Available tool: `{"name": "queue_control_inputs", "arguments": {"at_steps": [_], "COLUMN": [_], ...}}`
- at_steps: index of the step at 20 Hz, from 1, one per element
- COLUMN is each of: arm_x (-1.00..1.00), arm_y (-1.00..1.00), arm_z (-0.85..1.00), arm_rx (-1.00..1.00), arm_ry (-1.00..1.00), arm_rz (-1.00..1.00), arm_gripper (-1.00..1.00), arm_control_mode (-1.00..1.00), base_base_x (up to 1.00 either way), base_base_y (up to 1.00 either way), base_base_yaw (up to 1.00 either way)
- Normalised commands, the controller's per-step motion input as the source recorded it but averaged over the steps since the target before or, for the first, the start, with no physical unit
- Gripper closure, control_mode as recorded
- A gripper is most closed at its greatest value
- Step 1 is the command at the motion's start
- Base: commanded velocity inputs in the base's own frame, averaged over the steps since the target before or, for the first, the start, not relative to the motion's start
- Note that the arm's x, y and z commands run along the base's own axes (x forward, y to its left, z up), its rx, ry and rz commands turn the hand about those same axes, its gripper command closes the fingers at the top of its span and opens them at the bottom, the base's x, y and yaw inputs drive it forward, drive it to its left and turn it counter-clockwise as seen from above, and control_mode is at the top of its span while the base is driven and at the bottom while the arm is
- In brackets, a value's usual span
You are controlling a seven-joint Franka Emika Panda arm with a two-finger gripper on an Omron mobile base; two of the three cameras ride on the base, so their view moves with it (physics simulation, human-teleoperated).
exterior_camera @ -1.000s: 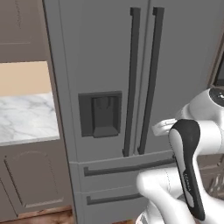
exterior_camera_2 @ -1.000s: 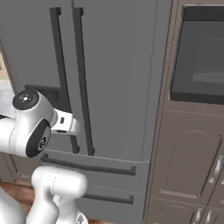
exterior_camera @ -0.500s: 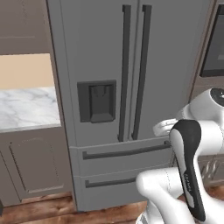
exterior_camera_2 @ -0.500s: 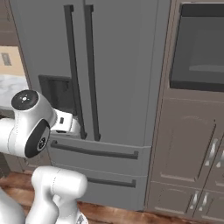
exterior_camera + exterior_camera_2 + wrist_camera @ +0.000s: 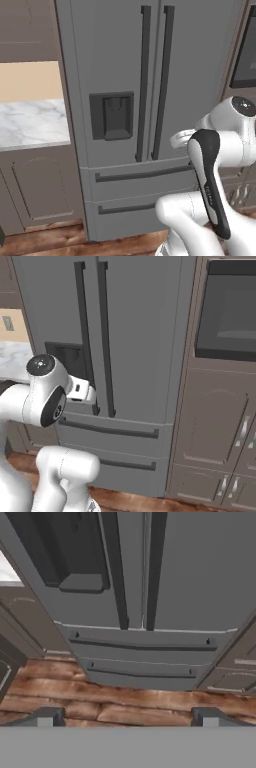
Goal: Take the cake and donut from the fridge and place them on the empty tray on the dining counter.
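The grey fridge (image 5: 120, 55) stands straight ahead with both doors shut, its two long dark handles (image 5: 144, 80) side by side at the middle. It also faces me in the right base view (image 5: 142, 331) and the hand view (image 5: 200, 577). The cake and the donut are hidden behind the shut doors. The tray and the dining counter are out of view. My gripper (image 5: 127, 718) is open with nothing between its fingertips (image 5: 46, 717), and looks at the lower doors and the two bottom drawers (image 5: 140, 647) from a short way off. My arm is folded in front of the fridge.
A marble-topped wall counter (image 5: 30, 122) on brown cabinets adjoins the fridge on the left. A dark wall oven (image 5: 230, 311) above brown cabinet doors (image 5: 215, 431) stands to the right. The dispenser recess (image 5: 112, 115) is in the left door. Wood floor (image 5: 125, 697) lies below.
The base has backed off slightly, and the fridge now shows higher up, with more of the floor in view. The arm has moved a little, up and toward the fridge's middle; the open gripper is unchanged.
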Motion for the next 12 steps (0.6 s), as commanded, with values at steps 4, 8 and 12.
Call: {"name": "queue_control_inputs", "arguments": {"at_steps": [4,8,12], "arm_x": [1.0,1.0,0.74], "arm_y": [-0.22,-0.15,0.0], "arm_z": [0.0,0.0,-0.2], "arm_rx": [0.09,0.08,-0.01], "arm_ry": [0.0,0.0,-0.06], "arm_rz": [0.0,0.0,-0.06], "arm_gripper": [-1.0,-1.0,-1.0], "arm_control_mode": [-1.0,-1.0,-1.0], "base_base_x": [0.0,0.0,0.0], "base_base_y": [0.0,0.0,0.0], "base_base_yaw": [0.0,0.0,0.0]}}
